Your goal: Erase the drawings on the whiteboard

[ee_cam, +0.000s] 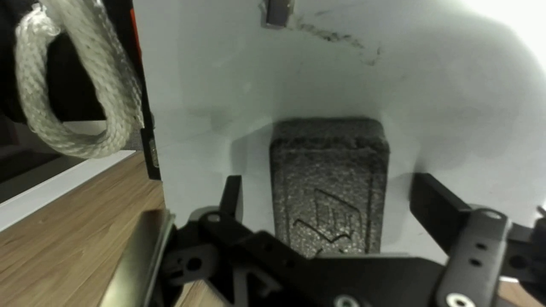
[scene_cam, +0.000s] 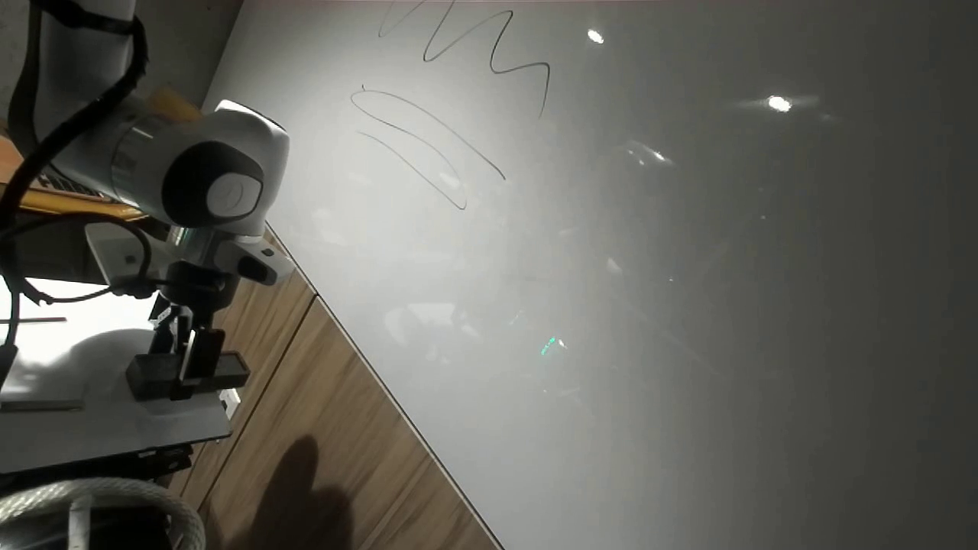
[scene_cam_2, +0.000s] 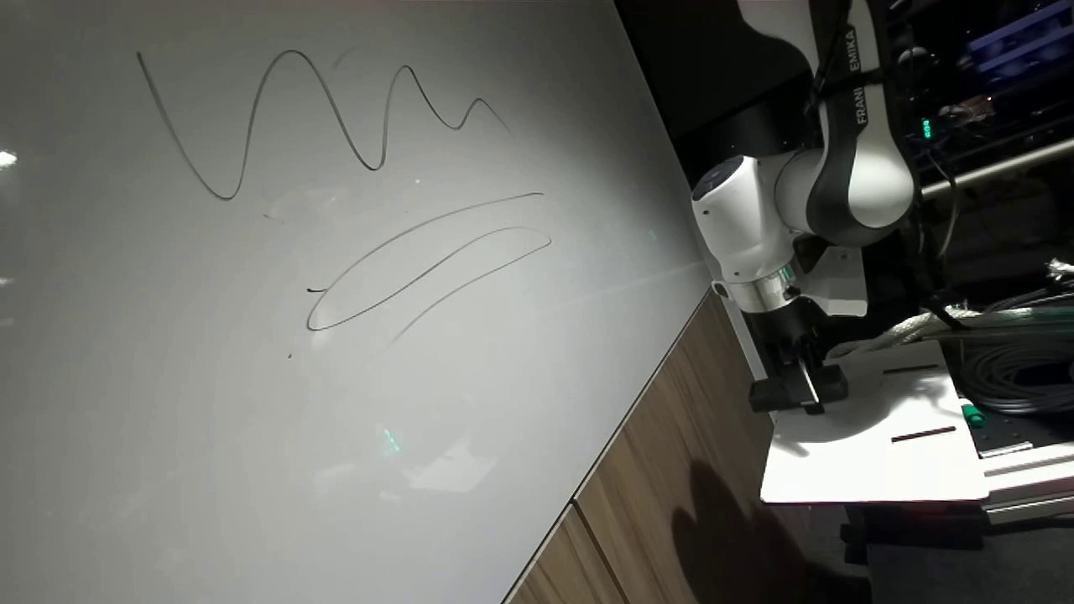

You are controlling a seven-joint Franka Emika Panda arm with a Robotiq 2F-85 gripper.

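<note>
Glossy pale grey, the whiteboard (scene_cam: 649, 298) takes up much of both exterior views, and on it we see the drawings (scene_cam: 458, 139): a thin dark zigzag (scene_cam_2: 336, 115) and, near it, a long slanted loop (scene_cam_2: 424, 273). Well apart from these, we find the gripper (ee_cam: 327, 192) at the small white table (scene_cam_2: 906, 461), its fingers (ee_cam: 439, 209) spread on either side of a dark grey eraser (ee_cam: 332, 179), a gap showing at each side.

Block (ee_cam: 330, 183) is on the worktop (ee_cam: 204, 81) between the fingers (ee_cam: 439, 209), gap each side. In an exterior view the whiteboard (scene_cam: 688, 458) is off right, zigzag (scene_cam: 500, 34) and loop (scene_cam: 420, 139) both on it.
</note>
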